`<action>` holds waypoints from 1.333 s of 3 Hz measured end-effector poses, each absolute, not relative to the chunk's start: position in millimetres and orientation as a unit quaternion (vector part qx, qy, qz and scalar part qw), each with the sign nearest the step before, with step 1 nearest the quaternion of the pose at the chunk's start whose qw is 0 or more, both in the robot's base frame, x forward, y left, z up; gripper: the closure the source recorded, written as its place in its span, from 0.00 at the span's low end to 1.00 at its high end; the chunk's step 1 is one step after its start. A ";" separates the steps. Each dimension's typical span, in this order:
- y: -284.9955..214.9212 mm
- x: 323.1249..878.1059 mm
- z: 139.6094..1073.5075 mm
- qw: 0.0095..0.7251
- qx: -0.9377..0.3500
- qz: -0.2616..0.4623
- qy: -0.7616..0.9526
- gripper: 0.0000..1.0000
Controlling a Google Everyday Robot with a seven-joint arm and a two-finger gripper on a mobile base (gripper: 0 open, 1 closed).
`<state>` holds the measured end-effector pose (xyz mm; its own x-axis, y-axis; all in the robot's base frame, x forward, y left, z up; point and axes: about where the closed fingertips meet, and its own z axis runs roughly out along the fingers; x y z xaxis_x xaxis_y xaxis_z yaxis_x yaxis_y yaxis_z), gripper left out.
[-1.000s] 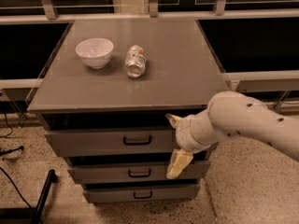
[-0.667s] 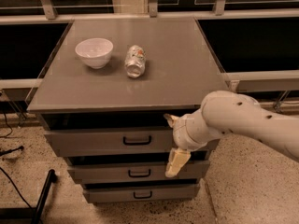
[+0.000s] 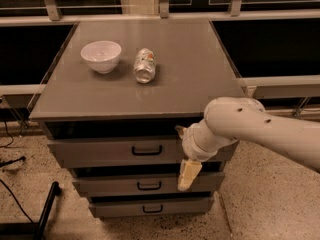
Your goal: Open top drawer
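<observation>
A matte grey cabinet top sits over three grey drawers with black bar handles, the top drawer included. On it rest a white bowl and a silvery can with pale markings. A white robot arm carries a cream gripper in front of the top drawer's right part. The floor is beige with dark speckles.

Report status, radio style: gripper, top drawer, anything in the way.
Gripper open, before the drawer fronts, right of the handle. Top drawer not gripped. Nothing between gripper and handle; bowl and can up top.
</observation>
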<state>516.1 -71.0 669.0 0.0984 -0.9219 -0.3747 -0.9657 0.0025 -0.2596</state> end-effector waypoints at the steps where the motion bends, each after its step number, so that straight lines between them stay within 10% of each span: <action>1: -76.4 515.0 658.6 0.205 -0.702 0.059 0.679 0.00; 4: -90.5 492.2 665.6 0.157 -0.684 0.124 0.702 0.00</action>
<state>492.2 -90.5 665.6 -0.0161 -0.9205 -0.3903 -0.9986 0.0347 -0.0405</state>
